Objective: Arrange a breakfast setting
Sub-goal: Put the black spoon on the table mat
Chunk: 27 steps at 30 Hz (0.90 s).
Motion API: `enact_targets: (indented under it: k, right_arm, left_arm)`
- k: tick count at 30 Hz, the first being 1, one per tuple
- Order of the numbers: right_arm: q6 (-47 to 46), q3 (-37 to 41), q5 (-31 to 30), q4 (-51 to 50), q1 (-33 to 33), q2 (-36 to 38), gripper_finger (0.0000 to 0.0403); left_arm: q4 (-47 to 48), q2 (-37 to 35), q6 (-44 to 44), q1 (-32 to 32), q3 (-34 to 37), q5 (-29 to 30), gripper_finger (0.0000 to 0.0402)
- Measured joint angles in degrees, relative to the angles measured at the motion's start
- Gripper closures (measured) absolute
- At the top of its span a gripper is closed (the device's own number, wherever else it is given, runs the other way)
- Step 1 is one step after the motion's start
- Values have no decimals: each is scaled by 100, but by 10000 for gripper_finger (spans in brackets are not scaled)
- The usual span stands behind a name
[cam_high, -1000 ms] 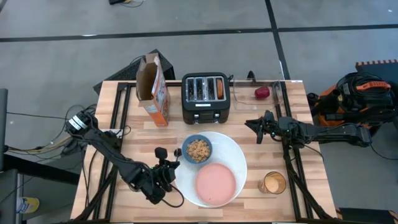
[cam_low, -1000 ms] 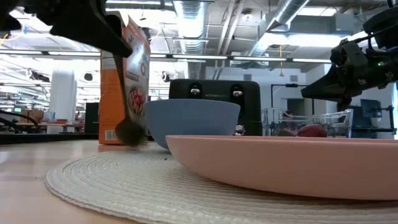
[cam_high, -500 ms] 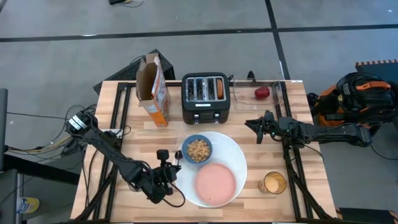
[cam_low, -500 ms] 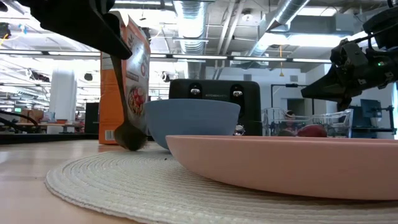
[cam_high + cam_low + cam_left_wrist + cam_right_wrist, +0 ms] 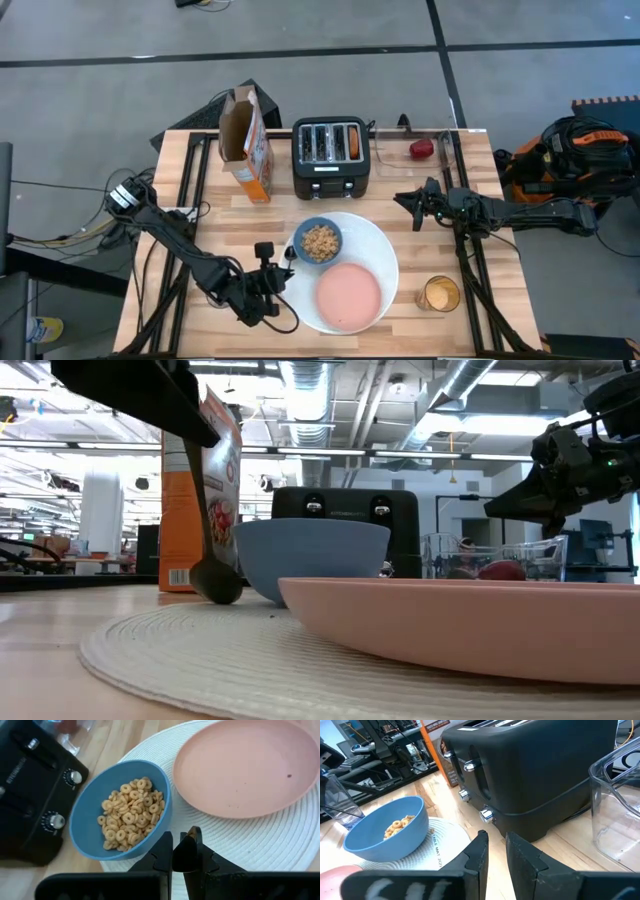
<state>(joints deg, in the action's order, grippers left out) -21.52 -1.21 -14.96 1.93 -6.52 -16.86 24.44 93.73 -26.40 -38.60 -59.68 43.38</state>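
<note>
A round white woven mat (image 5: 385, 250) carries a small blue bowl (image 5: 319, 241) of brown cereal (image 5: 131, 817) and an empty pink plate (image 5: 348, 296). My left gripper (image 5: 278, 265) is at the mat's left edge, shut on a metal spoon (image 5: 205, 530) that hangs beside the blue bowl (image 5: 312, 555). My right gripper (image 5: 404, 200) hovers right of the black toaster (image 5: 331, 157), empty, its fingers a narrow gap apart (image 5: 496, 855). A bagel half (image 5: 354, 143) sticks out of a toaster slot. Red fruit (image 5: 421, 149) lies in a clear container at the far right. My left gripper pinches the spoon's handle (image 5: 190, 455) between its two shut fingers, near the handle's upper end. The spoon hangs almost upright below the fingers, tilted slightly. Its bowl end (image 5: 218, 582) is down at the mat's far left edge; whether it touches the mat I cannot tell.
An open orange cereal box (image 5: 248, 145) stands left of the toaster. A glass of orange drink (image 5: 438, 294) stands at the near right. Bare wood (image 5: 430, 250) lies between the mat and the right arm.
My left gripper has gone slightly toward the table's near edge and down. The spoon has swung more upright, and its bowl end has come closer to the blue bowl. The mat with bowl and plate has slid a little toward the table's right.
</note>
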Motion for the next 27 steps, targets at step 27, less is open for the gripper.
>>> enact_targets:
  k: [27]
  right_arm:
    - [0,1,0,2,0,0,312]
  left_arm:
    - [469,15,-220,139,15,48,374]
